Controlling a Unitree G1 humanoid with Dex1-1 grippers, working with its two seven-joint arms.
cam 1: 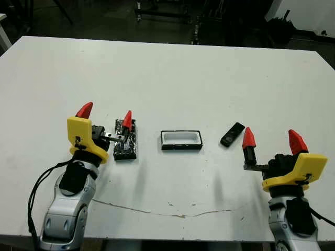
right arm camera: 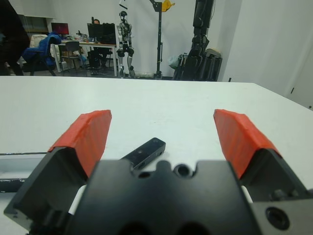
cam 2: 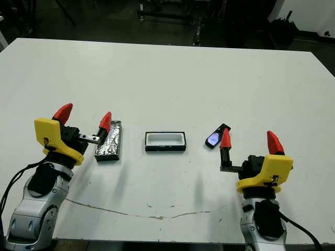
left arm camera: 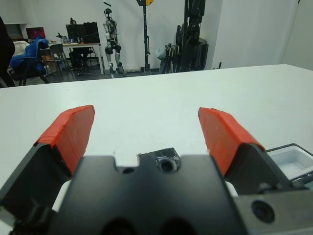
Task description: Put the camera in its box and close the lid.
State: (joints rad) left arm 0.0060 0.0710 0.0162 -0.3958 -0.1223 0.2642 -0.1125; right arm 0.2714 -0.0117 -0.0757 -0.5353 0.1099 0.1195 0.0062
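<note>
So, the broad white surface (cam 1: 172,78) carries all three things in a row across my front, and neither of my hands holds any of them yet. My left hand (cam 1: 105,117) stands spread, its red fingertips apart, with the inner one hanging over the flat glossy black speckled lid (cam 1: 125,140); it does not touch the lid. My right hand (cam 1: 268,139) is spread just as wide and empty, near the slim black oblong camera (cam 1: 232,134), which lies at a slant just beyond and inward of it.

The shallow black box with its white lining (cam 1: 181,140) sits between lid and camera, mouth up, nothing in it, apart from both.

The step I judge to be in hand is the pickup of the camera with my right hand. To do it well I would turn the wrist until my fingers line up across the camera's narrow width, not its length, then come down centred on its middle so it does not pivot when I close. It is thin and lies flat, so the tips must reach almost to the surface. Then I would carry it leftward and match its long axis to the box before lowering. The lid can wait under my left hand.
</note>
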